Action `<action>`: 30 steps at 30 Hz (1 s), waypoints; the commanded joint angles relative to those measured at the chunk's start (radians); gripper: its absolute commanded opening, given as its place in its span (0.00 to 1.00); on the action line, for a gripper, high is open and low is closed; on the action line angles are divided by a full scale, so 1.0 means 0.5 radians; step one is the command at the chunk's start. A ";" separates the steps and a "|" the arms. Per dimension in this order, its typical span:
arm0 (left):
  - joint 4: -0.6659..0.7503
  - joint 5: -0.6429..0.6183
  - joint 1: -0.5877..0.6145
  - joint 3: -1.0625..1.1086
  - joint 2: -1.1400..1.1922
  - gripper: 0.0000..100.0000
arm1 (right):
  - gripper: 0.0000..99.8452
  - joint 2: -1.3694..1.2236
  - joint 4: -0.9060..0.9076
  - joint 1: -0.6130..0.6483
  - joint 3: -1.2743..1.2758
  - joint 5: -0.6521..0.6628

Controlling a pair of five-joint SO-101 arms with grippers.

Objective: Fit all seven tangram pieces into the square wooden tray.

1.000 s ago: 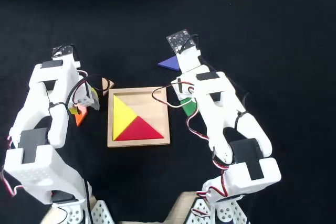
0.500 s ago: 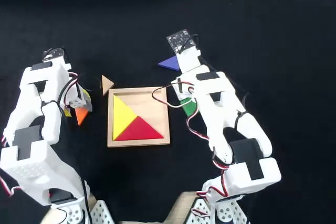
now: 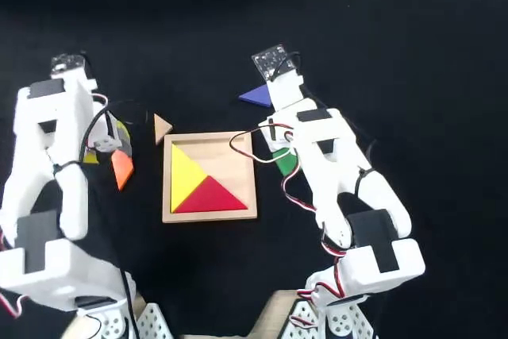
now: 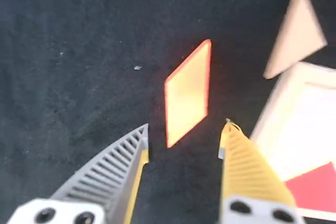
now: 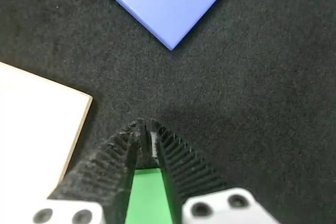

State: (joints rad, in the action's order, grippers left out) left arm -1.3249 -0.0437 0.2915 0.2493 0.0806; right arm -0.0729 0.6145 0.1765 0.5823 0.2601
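Note:
The square wooden tray holds a yellow triangle and a red triangle. An orange parallelogram lies left of the tray, and a tan triangle sits off its far left corner. My left gripper is open and hovers over the orange parallelogram, just short of it, with the tan triangle and the tray beside. My right gripper is shut at the tips over a green piece. Beyond it lies a blue triangle.
The right arm stands just right of the tray, with the green piece under it. The blue triangle lies on the black cloth beyond the tray. A tray corner is close to the right fingers.
The left arm has swung left and away from the tray, uncovering the tan triangle and the orange parallelogram. The right arm has kept still.

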 commanded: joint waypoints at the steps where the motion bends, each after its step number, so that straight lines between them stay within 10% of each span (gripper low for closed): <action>1: 0.110 -0.104 -0.140 0.078 -0.086 0.23 | 0.01 0.118 -0.031 -0.009 -0.014 0.000; 30: 0.371 -0.206 -0.063 0.189 0.184 0.23 | 0.01 0.112 -0.021 -0.009 -0.014 0.107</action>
State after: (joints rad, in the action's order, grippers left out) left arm -1.1485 -0.1450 0.2501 0.3475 0.1788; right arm -0.0729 0.6145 0.1765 0.5823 0.3015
